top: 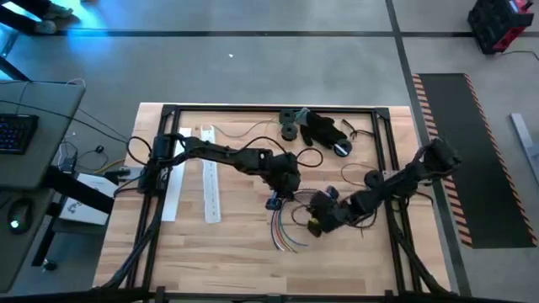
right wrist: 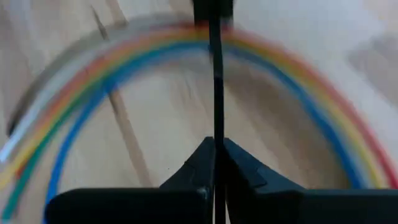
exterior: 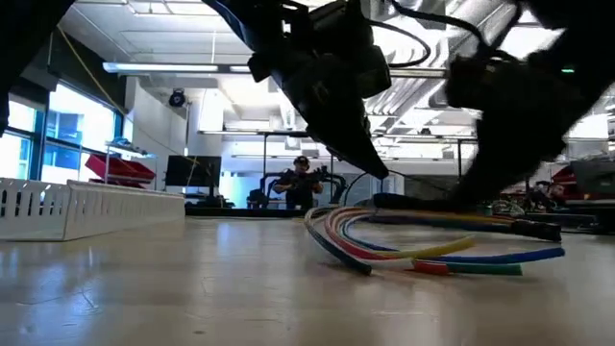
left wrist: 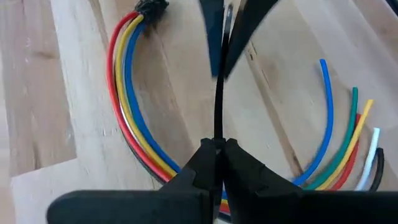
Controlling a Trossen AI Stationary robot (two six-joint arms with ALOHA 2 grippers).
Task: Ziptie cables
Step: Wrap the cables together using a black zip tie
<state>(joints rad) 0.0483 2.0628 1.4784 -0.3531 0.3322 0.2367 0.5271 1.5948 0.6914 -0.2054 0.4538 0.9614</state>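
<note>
The cables (top: pixel 285 229), a loose bundle of red, yellow, blue, green, white and black wires, lie curved on the wooden table near its middle; they also show in the low view as the cables (exterior: pixel 432 248). My left gripper (top: pixel 282 192) and my right gripper (top: pixel 324 217) stand close together just above them. Both are shut on one thin black zip tie (left wrist: pixel 219 93), which runs straight between them. In the right wrist view the zip tie (right wrist: pixel 216 81) crosses the arch of the cables (right wrist: pixel 124 68). My left gripper pinches one end of the zip tie (left wrist: pixel 218 134) between its two fingers, the strip running on straight along them toward the other gripper. The cables pass under the fingers on the table. My right gripper pinches the zip tie's other end (right wrist: pixel 216 130) between its two fingers, the strip leading straight away along them. The strip looks drawn straight between the two holds.
Two long white perforated strips (top: pixel 210 181) lie left of the work. A black lumpy heap with round parts (top: pixel 320 128) sits at the far edge. Black frame rails (top: pixel 389 160) border the table. A person (exterior: pixel 301 183) stands far off in the room.
</note>
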